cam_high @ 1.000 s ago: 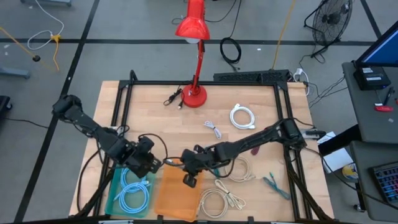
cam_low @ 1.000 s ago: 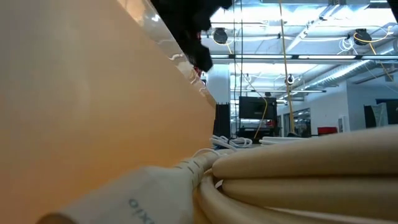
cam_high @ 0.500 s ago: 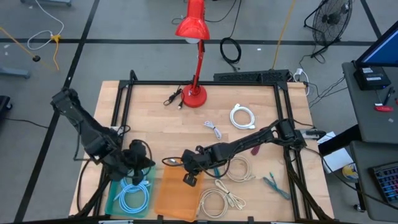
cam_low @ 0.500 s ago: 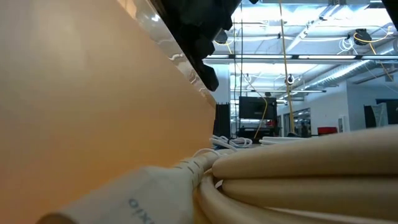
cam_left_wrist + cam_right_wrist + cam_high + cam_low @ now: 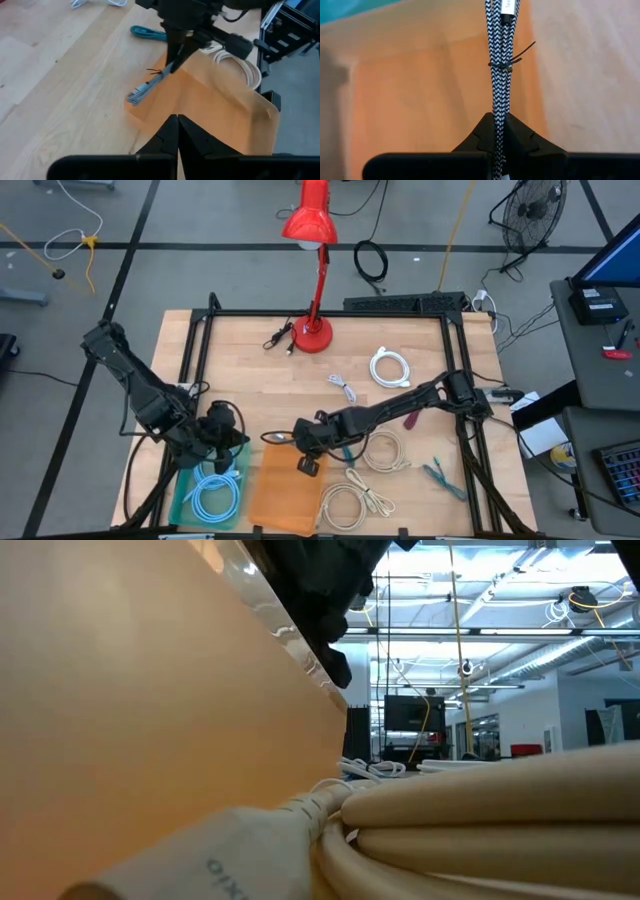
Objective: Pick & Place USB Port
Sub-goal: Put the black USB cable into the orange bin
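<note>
Two trays are counted on the bench (image 5: 250, 395): one orange tray (image 5: 283, 498) and one teal tray (image 5: 192, 485). One braided cable (image 5: 499, 85) is held in the right pincer (image 5: 498, 125). Three beige cable coils (image 5: 380, 452) are counted beside that pincer, one white coil (image 5: 391, 367) beyond it, and one red lamp (image 5: 312, 240).

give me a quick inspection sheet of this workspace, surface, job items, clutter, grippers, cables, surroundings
surface: wooden table, black frame around it
job's things: braided cable tied in a bundle; orange bin; teal bin holding a blue cable
clutter: red lamp; teal cable
grippers: right gripper shut on braided cable at the orange bin's edge; left gripper shut, empty, by the teal bin
cables: white coil; beige coils
surroundings: fan, floor cables
</note>
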You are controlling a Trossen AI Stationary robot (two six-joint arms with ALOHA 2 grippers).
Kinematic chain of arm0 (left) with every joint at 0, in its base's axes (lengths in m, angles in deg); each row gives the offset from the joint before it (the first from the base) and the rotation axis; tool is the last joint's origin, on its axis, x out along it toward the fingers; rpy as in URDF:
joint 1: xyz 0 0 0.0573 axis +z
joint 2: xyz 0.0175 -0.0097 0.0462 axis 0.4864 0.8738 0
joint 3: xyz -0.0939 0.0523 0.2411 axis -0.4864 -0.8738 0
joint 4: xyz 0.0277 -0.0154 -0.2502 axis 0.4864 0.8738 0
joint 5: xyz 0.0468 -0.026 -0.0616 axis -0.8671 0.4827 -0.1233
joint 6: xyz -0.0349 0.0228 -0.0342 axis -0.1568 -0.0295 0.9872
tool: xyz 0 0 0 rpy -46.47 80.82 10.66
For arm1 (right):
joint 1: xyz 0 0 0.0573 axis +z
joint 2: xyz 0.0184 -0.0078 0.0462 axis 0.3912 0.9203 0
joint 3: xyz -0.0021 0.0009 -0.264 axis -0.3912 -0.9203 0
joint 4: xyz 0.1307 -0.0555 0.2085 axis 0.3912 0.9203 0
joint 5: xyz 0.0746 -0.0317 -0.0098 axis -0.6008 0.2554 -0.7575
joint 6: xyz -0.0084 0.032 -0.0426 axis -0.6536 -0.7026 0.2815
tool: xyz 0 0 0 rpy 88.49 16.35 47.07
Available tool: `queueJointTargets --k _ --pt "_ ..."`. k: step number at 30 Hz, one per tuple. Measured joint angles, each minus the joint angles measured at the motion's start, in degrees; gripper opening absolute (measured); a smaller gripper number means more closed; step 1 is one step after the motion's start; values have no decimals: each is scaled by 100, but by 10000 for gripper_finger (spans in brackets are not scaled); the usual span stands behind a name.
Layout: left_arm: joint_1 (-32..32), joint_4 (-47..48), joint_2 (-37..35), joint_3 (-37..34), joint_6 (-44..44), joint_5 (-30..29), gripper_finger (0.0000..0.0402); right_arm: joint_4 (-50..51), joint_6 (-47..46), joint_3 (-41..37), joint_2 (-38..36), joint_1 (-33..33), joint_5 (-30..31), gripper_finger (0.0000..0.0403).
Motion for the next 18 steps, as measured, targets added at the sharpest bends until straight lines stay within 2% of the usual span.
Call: queueJointTargets --k 18 --pt "-42 -8 0 0 277 -63 10 80 269 -2 0 78 11 22"
